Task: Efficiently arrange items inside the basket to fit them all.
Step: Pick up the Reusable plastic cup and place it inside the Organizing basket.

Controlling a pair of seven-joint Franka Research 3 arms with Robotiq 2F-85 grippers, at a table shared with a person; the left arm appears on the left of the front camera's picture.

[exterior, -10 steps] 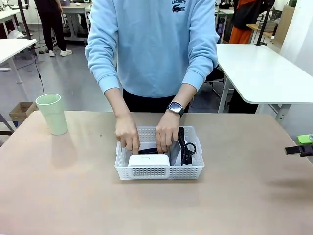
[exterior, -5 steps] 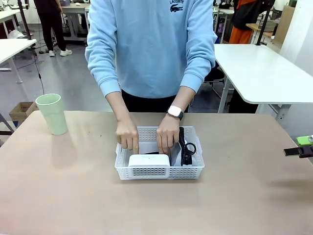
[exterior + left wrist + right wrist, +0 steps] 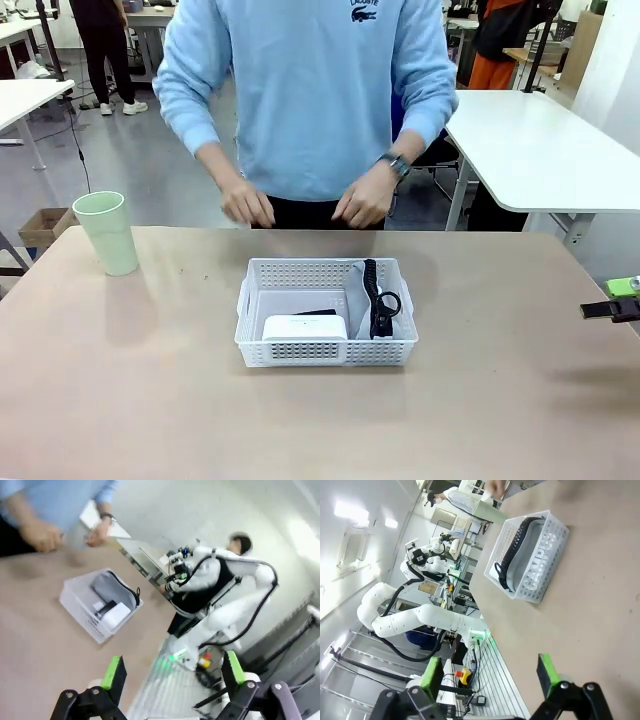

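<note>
Well left of the basket point(image 3: 326, 352), the pale green cup point(image 3: 106, 232) stands upright. Inside the basket lie the white device point(image 3: 304, 327), black cable point(image 3: 316, 312) and grey pouch point(image 3: 112, 587). The left gripper point(image 3: 174, 674) and right gripper point(image 3: 488, 672) hang spread, empty, apart from the basket.

The basket point(image 3: 326, 352) is perforated plastic, the pouch point(image 3: 109, 586) cloth, the table point(image 3: 150, 400) matt.
</note>
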